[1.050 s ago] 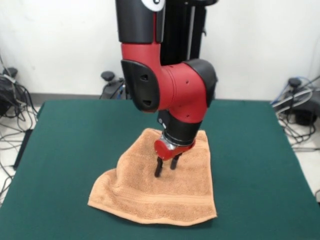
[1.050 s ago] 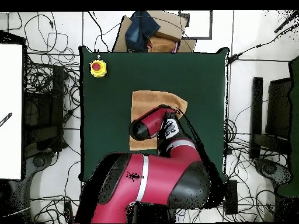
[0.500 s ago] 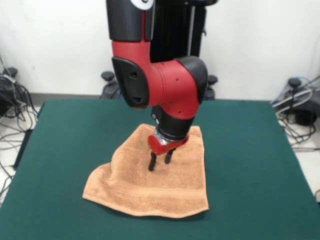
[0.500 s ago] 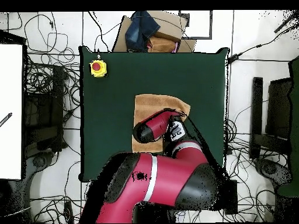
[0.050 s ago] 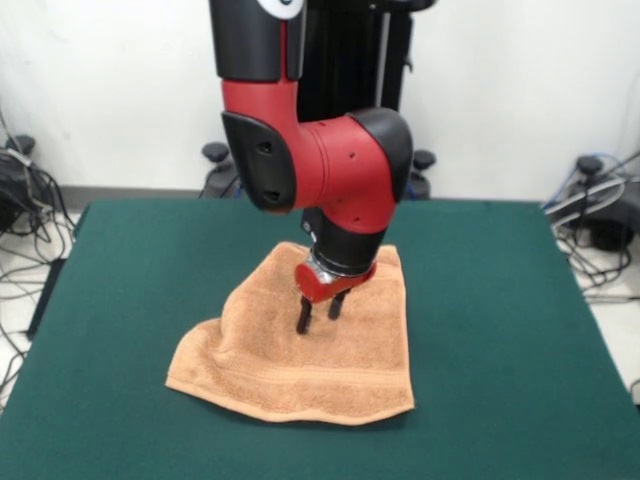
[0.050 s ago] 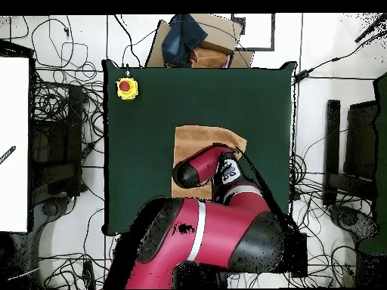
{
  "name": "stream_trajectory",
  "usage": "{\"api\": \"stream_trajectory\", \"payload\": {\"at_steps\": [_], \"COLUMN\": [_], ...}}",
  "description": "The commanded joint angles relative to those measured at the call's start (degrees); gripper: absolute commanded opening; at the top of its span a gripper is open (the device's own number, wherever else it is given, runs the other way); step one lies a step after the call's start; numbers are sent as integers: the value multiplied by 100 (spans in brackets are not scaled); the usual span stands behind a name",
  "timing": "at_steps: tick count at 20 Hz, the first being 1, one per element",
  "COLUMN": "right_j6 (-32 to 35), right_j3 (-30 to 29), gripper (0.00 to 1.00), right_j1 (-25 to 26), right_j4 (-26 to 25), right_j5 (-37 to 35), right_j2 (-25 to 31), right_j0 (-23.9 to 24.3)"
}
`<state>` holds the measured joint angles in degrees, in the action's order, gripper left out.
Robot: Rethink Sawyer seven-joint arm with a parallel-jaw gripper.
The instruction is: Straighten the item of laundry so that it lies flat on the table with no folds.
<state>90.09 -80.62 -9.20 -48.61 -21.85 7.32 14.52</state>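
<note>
The item of laundry [image 5: 300,372], a peach-orange towel, lies spread on the green table [image 5: 130,260], near its front middle. A woven band runs along its near hem. Its left edge is rumpled, with a raised fold near the front left corner. My gripper [image 5: 319,316] points down over the towel's middle. Its two black fingers [image 5: 303,319] stand apart, their tips at or just above the cloth, with nothing seen between them. From overhead the arm covers the gripper and the lower part of the towel [image 6: 204,140].
A yellow box with a red button [image 6: 126,87] sits at one table [image 6: 143,113] corner. A cardboard box holding dark cloth [image 6: 196,38] stands beyond the table's edge. Cables lie on the floor around the table.
The arm and the towel shifted left together in the front view. In the last half second the gripper moved level while the towel shifted with it.
</note>
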Motion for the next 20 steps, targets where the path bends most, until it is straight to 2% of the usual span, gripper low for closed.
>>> {"api": "stream_trajectory", "payload": {"at_steps": [1,12,17,20], "right_j6": [-773,-179,159,43], "right_j3": [-1052,-1396,-1162,-865], "gripper": [100,100,100,100], "right_j1": [539,479,592,303], "right_j4": [-128,-157,-264,-299], "right_j5": [-1035,-693,-291,-122], "right_j2": [61,-47,-209,-100], "right_j0": [119,-252,-464,-463]}}
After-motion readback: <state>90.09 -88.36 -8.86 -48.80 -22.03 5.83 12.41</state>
